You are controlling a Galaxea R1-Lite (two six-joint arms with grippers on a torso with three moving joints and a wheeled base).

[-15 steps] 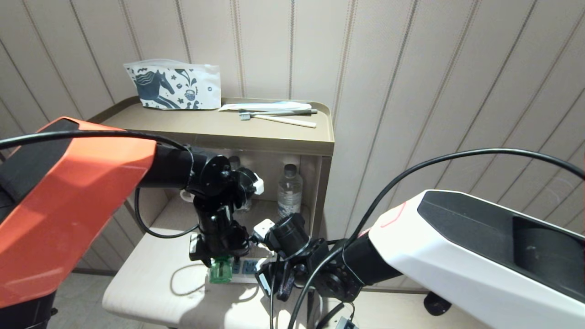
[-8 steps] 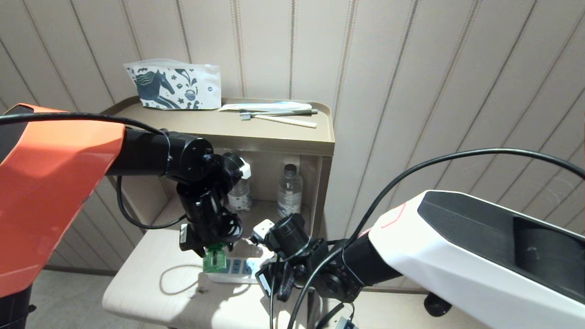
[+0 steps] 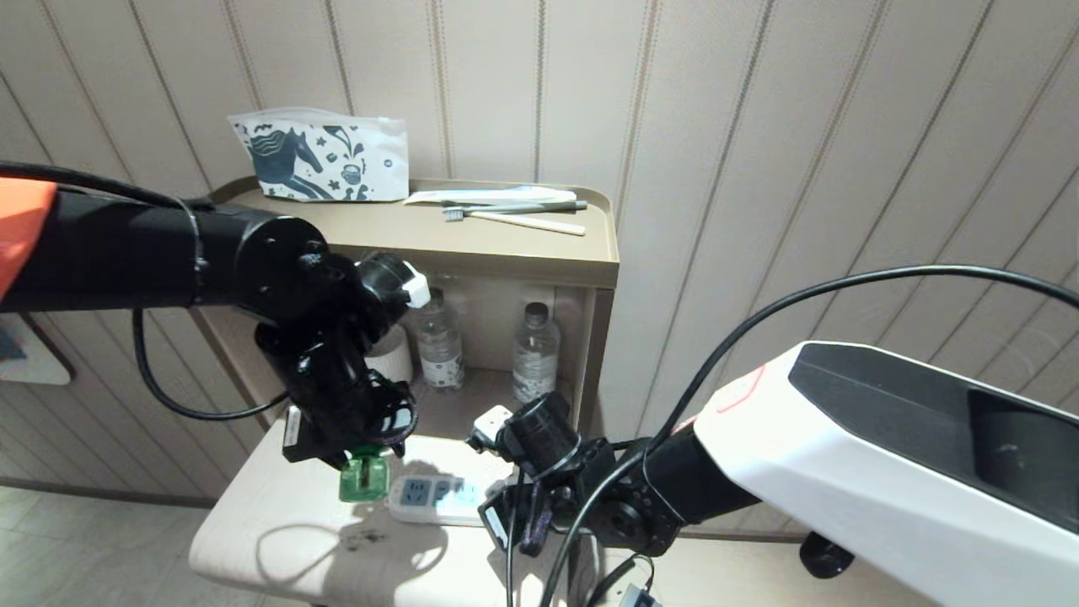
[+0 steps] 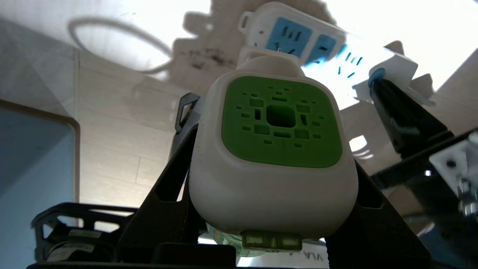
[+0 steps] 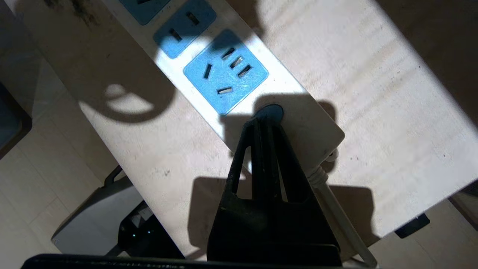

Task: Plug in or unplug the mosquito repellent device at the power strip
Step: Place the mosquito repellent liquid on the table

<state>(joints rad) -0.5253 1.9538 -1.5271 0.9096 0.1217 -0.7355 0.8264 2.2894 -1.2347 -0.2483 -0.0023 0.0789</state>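
Green-and-white mosquito repellent device (image 4: 276, 149), white power strip (image 5: 239, 74) with blue sockets, horse-print pouch (image 3: 320, 158)

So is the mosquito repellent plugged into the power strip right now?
Unplugged. The left gripper holds the mosquito repellent device off the power strip, beside its end.

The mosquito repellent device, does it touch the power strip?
Apart. In the head view the mosquito repellent device, held by the left gripper, hangs beside the power strip, with bare table between them.

free: bench (image 3: 278, 539) lower left | blocked: power strip (image 3: 434, 499) centre, right gripper (image 3: 514, 527) pinning its end, water bottles (image 3: 440, 341) behind
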